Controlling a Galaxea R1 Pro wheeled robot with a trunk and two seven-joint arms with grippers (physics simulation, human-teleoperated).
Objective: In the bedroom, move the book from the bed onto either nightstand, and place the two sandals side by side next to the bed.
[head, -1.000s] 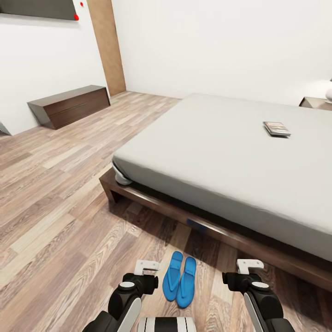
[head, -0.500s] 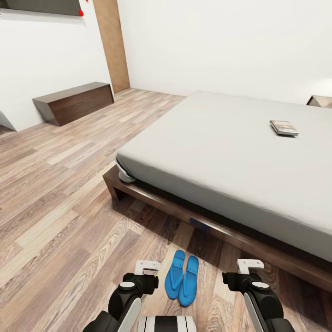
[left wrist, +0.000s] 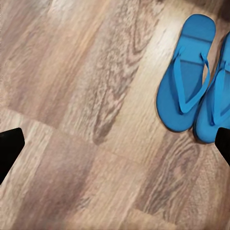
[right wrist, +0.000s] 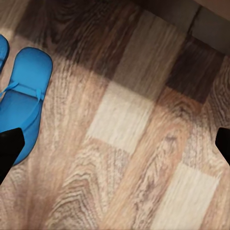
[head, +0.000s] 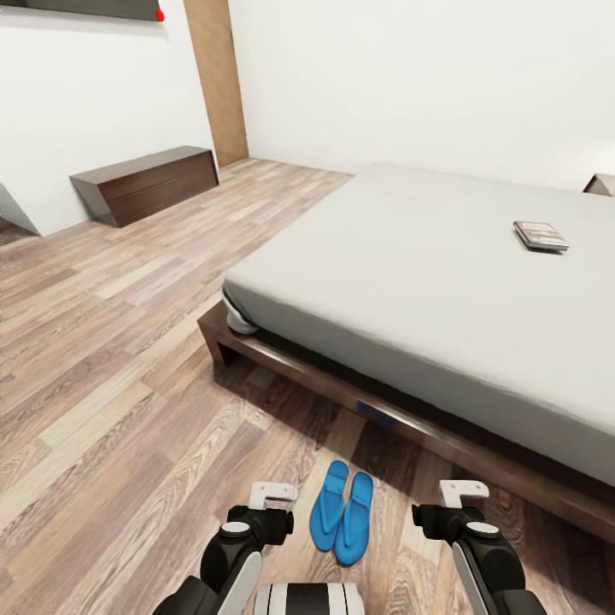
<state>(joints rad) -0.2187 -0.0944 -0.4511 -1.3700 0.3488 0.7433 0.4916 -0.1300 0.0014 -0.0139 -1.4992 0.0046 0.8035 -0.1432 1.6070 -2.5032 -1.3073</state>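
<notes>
Now, with the sandals already side by side on the floor beside the bed, we should roll around toward the book lying far across the mattress, both tools open and empty.

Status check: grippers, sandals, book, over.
Left gripper and right gripper open, empty. Sandals side by side on floor by bed. Book on mattress, far side. Nothing blocking.
</notes>
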